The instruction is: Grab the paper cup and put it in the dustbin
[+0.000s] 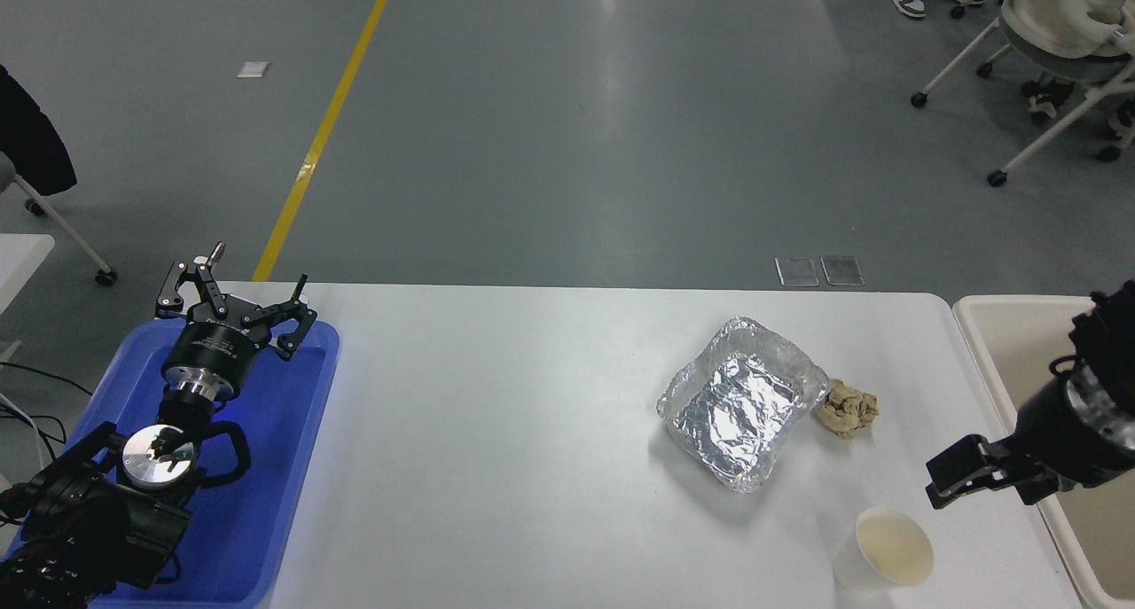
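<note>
The paper cup (892, 549) stands upright on the white table (514, 432) near its front right corner, white with a cream inside. The beige dustbin (1020, 301) stands off the table's right end, partly cut off by the picture edge. My right gripper (956, 478) comes in from the right edge and hangs just above and to the right of the cup, apart from it and holding nothing that I can see. My left gripper (238, 279) is open and parked over the blue tray at the lower left.
A crinkled silver foil tray (736, 405) lies right of the table's middle, with a crumpled brown paper wad (849, 411) against its right side. A blue plastic tray (293, 467) lies at the left end. Office chairs stand on the floor beyond.
</note>
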Motion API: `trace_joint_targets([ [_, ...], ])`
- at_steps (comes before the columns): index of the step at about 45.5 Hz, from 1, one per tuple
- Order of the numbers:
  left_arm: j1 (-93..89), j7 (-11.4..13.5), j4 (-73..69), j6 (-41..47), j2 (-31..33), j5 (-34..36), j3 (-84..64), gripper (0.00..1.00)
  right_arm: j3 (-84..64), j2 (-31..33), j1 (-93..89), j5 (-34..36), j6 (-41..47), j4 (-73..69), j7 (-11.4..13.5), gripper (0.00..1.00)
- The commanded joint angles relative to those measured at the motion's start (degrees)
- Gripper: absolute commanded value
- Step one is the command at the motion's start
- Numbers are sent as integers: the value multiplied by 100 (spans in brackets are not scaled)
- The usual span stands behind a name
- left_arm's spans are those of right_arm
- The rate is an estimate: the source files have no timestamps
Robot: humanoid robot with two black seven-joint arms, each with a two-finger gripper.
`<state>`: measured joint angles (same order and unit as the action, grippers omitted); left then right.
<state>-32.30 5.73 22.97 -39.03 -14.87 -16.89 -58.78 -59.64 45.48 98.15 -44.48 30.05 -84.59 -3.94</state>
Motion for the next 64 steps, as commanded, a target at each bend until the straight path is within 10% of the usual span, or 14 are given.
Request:
trace_joint_targets([
  [1,-4,-2,-3,1,1,1,-2,100,313,-13,-963,-61,-517,390,-11,100],
  [34,-4,-2,-3,-8,1,2,6,100,1236,-250,-2791,-70,-1458,1155,-19,96],
  [39,5,-2,6,1,1,1,6,100,1236,-373,-2968,-70,-1686,1269,-28,79],
  [44,-4,-2,-3,1,1,1,6,100,1227,-531,-3003,-70,-1819,1269,-28,26],
  [50,-4,-2,-3,-8,1,1,-2,100,1227,-523,-2942,-52,-1819,1269,-46,0],
  [64,-4,-2,6,-8,1,10,6,100,1227,-330,-2441,-43,-1810,1182,-151,0],
])
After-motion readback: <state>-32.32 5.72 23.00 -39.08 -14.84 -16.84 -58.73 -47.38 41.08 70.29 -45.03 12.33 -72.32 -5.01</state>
